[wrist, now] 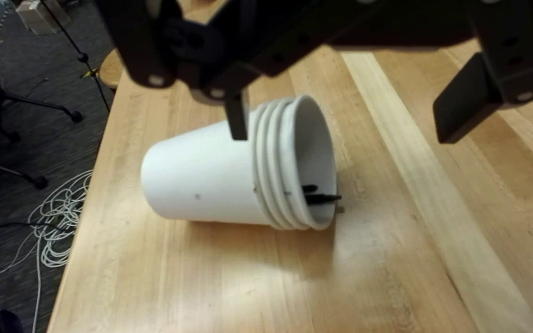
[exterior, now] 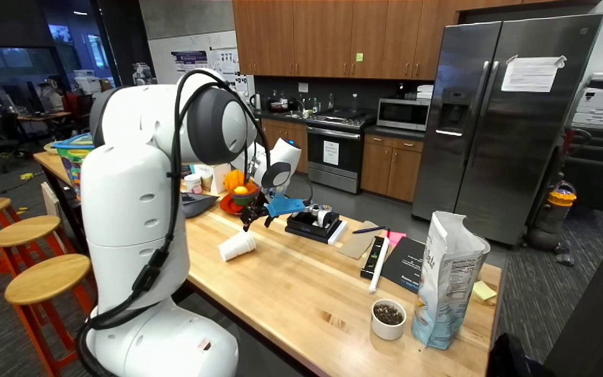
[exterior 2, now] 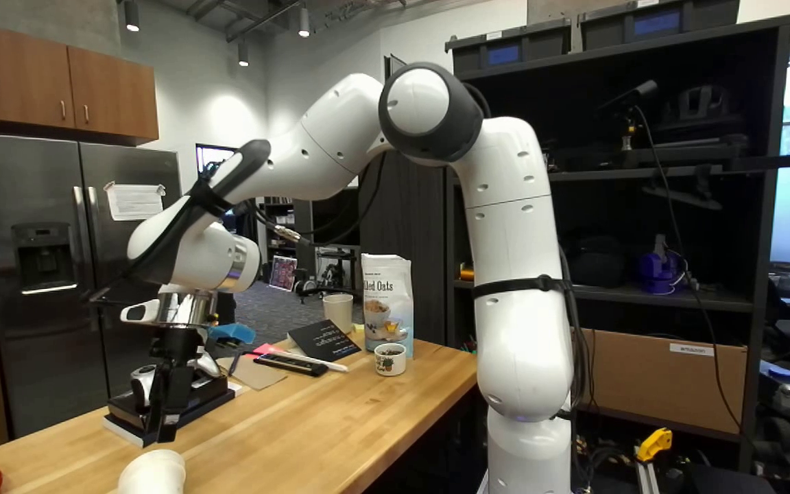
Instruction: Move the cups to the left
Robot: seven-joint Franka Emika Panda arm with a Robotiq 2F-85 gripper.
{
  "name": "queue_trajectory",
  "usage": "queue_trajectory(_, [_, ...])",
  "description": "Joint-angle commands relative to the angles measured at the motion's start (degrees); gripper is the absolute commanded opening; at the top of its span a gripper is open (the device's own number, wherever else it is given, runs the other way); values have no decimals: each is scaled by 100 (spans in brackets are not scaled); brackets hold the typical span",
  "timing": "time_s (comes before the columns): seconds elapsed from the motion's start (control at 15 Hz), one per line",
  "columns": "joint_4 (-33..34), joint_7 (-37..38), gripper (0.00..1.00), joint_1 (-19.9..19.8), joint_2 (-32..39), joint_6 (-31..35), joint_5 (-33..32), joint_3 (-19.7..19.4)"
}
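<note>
My fingers (wrist: 465,104) are spread, one over the cups (wrist: 204,173), which lie nested on their side, bottoms toward the long edge of the surface (wrist: 248,300) nearest me. Pinching off-centre could roll them round on their taper or shove them at that edge; lifting mouth-down could spill the dark sticks (wrist: 319,199) inside.

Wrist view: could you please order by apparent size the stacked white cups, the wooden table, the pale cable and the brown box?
1. Wooden table
2. Stacked white cups
3. Pale cable
4. Brown box
The last two lie farther from the camera; this ranks appearance only.
</note>
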Motion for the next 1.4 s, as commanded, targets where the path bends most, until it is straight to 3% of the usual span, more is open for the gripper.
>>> queue_trajectory(0.0, [-73, -403, 100, -95, 106, -129, 379, 18])
queue_trajectory(0.27, [6, -857, 100, -156, 298, -536, 860, 39])
queue_trajectory(0.53, [249, -1352, 100, -241, 486, -1569, 1325, 3])
queue_trajectory(0.8, [462, -1183, 100, -268, 602, -2359, 1296, -105])
queue_trajectory(1.27, [500, -1095, 100, -292, 652, -3011, 1193, -258])
queue_trajectory(1.33, [497, -1086, 94, -284, 666, -3047, 1180, -267])
